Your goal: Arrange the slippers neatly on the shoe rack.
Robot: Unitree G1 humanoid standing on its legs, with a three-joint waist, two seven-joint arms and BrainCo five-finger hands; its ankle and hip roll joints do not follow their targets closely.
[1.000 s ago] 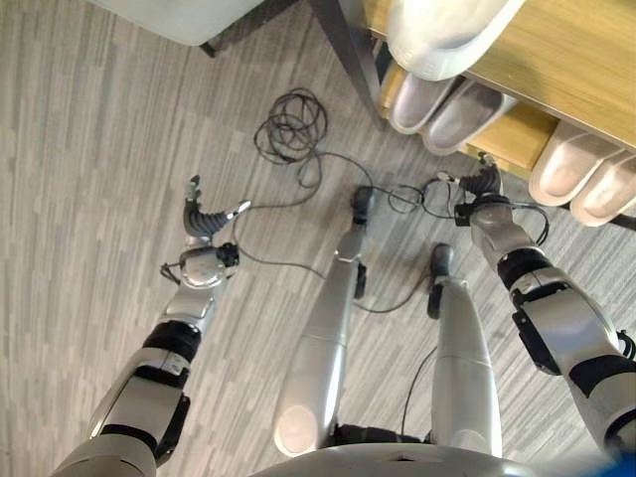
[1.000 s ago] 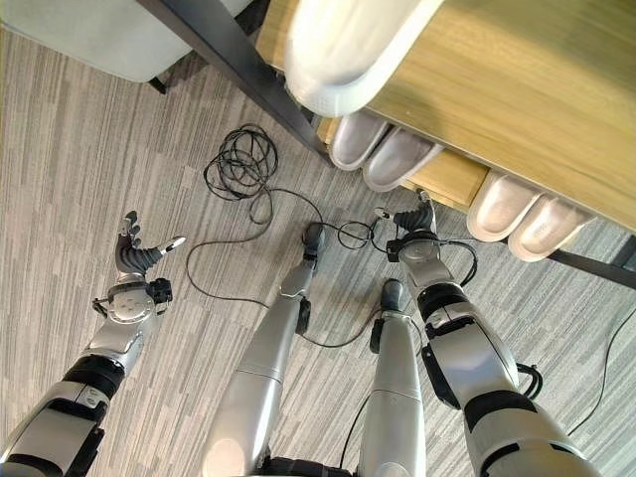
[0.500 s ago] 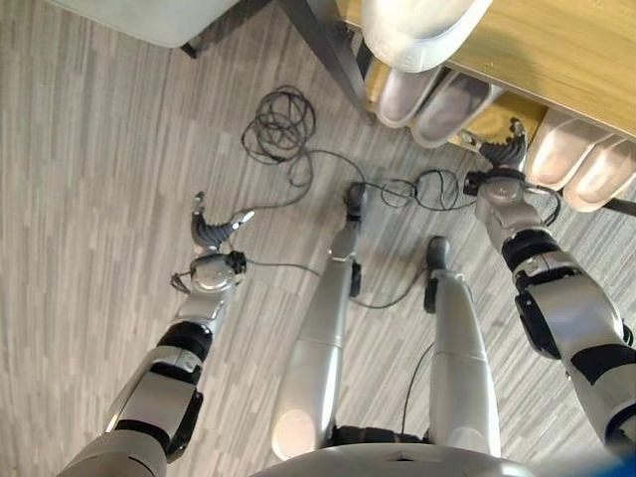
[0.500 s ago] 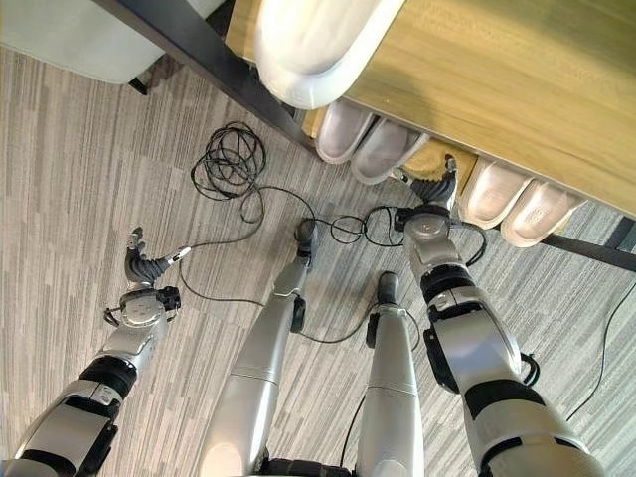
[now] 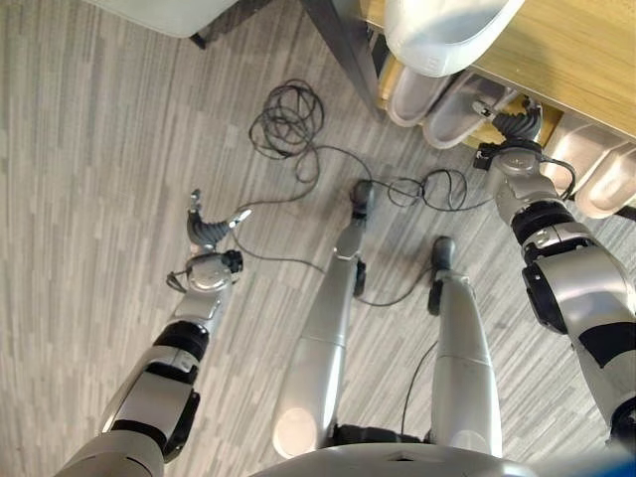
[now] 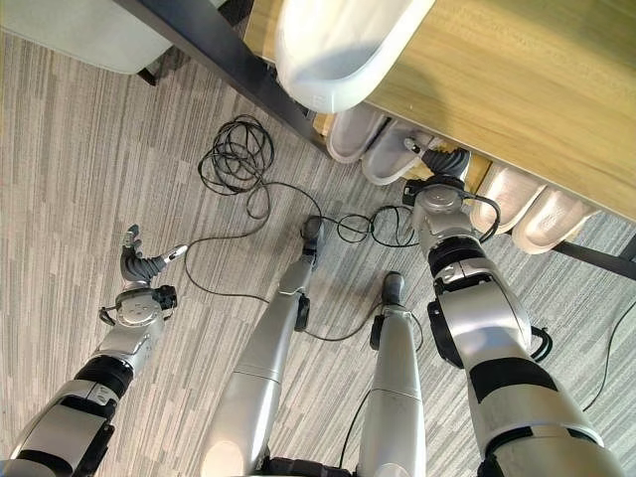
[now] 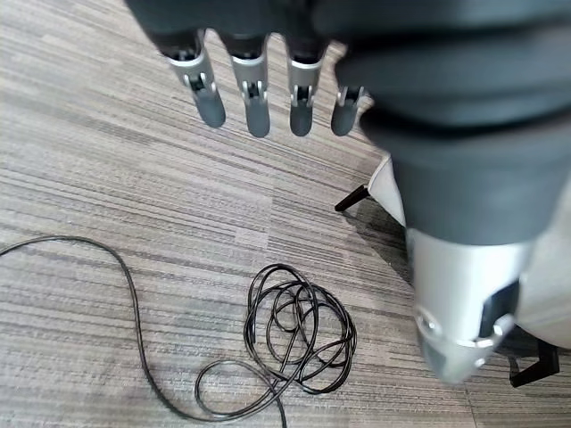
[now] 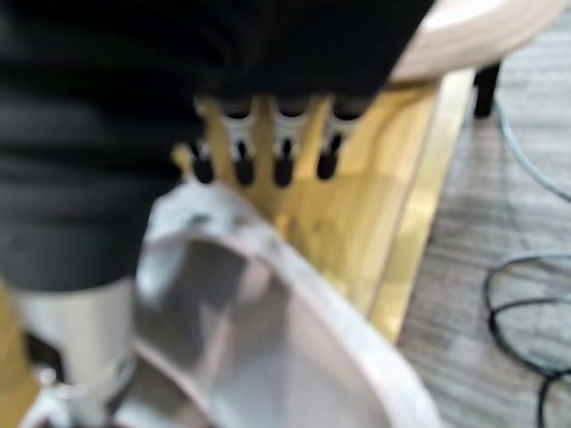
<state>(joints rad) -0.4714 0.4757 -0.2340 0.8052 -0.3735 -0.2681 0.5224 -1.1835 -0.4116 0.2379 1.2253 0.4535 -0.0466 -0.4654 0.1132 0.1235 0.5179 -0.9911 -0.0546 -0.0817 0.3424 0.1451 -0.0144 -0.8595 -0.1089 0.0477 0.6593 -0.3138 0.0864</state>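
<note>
The wooden shoe rack fills the upper right. One white slipper lies on its top board. On the lower shelf a pale pair sits at the left and a second pair at the right. My right hand reaches into the lower shelf between the pairs, beside the left pair's inner slipper. Its fingers are straight over the shelf board. My left hand hangs open over the floor at the left, holding nothing.
A dark slanted rack leg stands at the rack's left end. A white piece of furniture with a dark foot sits at the upper left and appears again in the left wrist view. Grey striped floor spreads around.
My right hand has moved from the floor in front of the rack into the lower shelf, beside the left pair. The left hand has stayed where it was.
</note>
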